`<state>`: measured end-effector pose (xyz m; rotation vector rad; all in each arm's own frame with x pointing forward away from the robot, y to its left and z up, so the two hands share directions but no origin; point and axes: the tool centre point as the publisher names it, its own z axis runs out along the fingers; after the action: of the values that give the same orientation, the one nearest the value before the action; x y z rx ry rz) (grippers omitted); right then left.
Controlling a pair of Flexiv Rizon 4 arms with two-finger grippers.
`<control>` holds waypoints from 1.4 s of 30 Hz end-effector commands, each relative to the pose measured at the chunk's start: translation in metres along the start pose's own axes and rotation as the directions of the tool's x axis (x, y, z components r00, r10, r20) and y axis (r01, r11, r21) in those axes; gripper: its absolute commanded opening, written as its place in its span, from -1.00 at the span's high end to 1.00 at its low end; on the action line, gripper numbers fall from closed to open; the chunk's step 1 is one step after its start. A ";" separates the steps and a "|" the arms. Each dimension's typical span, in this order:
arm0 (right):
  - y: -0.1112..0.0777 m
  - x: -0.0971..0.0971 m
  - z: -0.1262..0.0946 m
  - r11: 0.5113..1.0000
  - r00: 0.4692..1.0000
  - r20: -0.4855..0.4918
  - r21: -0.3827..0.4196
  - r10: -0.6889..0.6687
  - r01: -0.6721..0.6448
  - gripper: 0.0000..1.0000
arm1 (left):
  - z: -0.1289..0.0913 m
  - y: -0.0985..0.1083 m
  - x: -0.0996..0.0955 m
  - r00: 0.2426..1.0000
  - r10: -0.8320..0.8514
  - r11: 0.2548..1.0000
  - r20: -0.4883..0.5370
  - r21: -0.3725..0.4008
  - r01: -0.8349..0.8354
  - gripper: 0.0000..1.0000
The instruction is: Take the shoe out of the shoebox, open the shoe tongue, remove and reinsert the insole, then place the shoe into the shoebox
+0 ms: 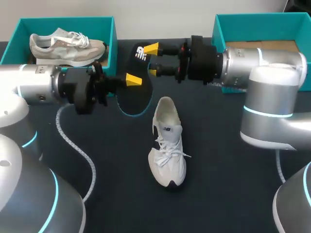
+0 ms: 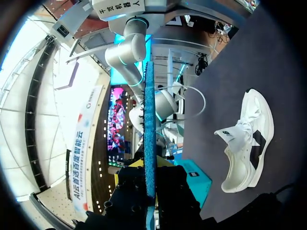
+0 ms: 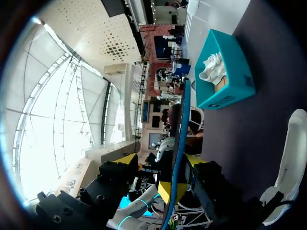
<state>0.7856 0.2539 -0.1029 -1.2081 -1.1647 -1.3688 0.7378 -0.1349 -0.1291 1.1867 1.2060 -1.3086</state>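
Black with a teal rim, the insole (image 1: 133,97) hangs in the air over the far middle of the table (image 1: 218,184), clear of the shoe (image 1: 167,145). My left gripper (image 1: 132,80) comes in from the left and is clenched on it. In the left wrist view the insole (image 2: 149,120) shows edge-on, running straight down between the fingers of that gripper (image 2: 149,167).

My right gripper (image 1: 152,60) meets it from the right at its far end. Its yellow tips are spread, and in the right wrist view the insole (image 3: 181,134) passes between them with a gap on at least one side. I take this gripper (image 3: 160,160) as released, not gripping.

The white shoe lies on the table just near of the insole, toe toward me. Its opening gapes and the tongue is pulled up.

So I judge the first part done: the shoe is out of its box, the tongue is opened and the insole is removed. Left to do are sliding the insole back into the shoe and putting the shoe in a shoebox.

The right shoebox (image 1: 252,17), at the far right, shows no shoe where I can see into it. The left shoebox (image 1: 63,20), at the far left, holds a second, greyish shoe (image 1: 65,46).
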 end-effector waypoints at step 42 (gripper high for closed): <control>-0.031 0.002 -0.104 0.992 0.977 0.205 0.094 0.061 -0.082 -1.00 | -0.029 -0.011 -0.019 0.999 0.028 1.000 -0.021 -0.005 -0.028 1.00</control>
<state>0.7501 0.1488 -0.1130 -1.3029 -1.2999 -1.1386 0.7290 -0.1024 -0.1102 1.2142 1.2058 -1.2746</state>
